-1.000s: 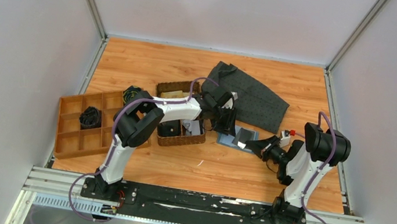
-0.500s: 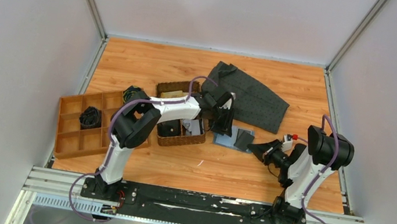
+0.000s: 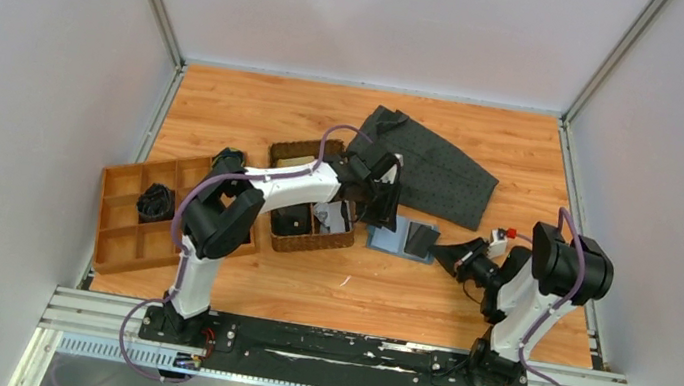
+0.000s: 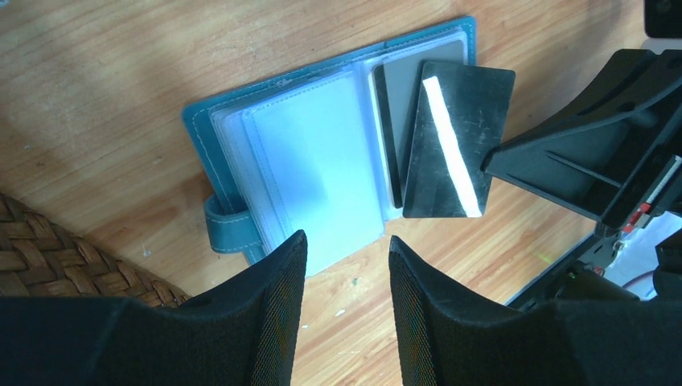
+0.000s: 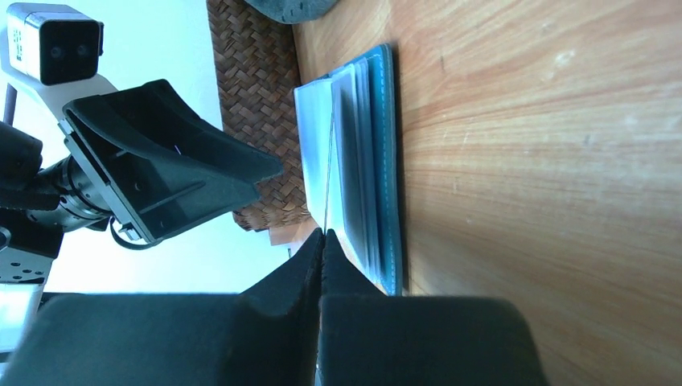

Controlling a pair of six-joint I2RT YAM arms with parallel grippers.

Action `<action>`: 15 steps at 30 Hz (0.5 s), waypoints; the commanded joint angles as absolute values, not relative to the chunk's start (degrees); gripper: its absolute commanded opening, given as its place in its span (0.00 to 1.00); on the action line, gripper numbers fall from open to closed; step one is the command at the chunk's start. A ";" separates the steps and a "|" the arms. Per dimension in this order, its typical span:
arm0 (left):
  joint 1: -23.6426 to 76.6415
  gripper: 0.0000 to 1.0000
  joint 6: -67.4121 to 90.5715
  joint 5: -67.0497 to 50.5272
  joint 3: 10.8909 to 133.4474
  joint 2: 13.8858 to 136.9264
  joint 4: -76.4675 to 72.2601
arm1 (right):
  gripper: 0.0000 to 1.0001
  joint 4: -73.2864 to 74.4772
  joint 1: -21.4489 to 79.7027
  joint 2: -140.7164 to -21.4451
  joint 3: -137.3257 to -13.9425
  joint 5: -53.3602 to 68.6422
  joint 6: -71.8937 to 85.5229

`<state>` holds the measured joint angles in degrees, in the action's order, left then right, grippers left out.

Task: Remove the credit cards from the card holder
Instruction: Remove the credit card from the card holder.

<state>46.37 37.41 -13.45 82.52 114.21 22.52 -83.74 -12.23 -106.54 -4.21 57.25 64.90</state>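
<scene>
Left wrist view has the left fingers spread apart and holding nothing, poised over the near edge of the card holder, which lies unfolded on the wooden surface, probably ready to pin it against dragging. Further right, a dark credit card with a pale stripe sits skewed across the holder's right panel, seemingly mostly out of its slot, because the right fingers pinch its outer edge, low and level for a sideways pull.

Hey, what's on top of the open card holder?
A dark card with a pale stripe sits askew over the right half of the card holder, pinched by the right tool. It mostly covers a grey card beneath; anything lower is hidden.
</scene>
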 commanded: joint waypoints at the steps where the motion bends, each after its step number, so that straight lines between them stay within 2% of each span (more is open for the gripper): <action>1: 46.76 0.45 36.76 -13.41 84.21 111.27 23.29 | 0.00 -80.68 -13.17 -103.33 -3.58 58.08 63.10; 9: 46.76 0.45 37.12 -14.61 84.21 109.67 22.77 | 0.00 -67.11 -13.12 -93.23 -5.15 58.62 58.82; 15: 46.76 0.46 36.86 -14.11 83.15 105.94 23.21 | 0.00 -45.14 -12.53 -79.44 -9.33 57.77 50.28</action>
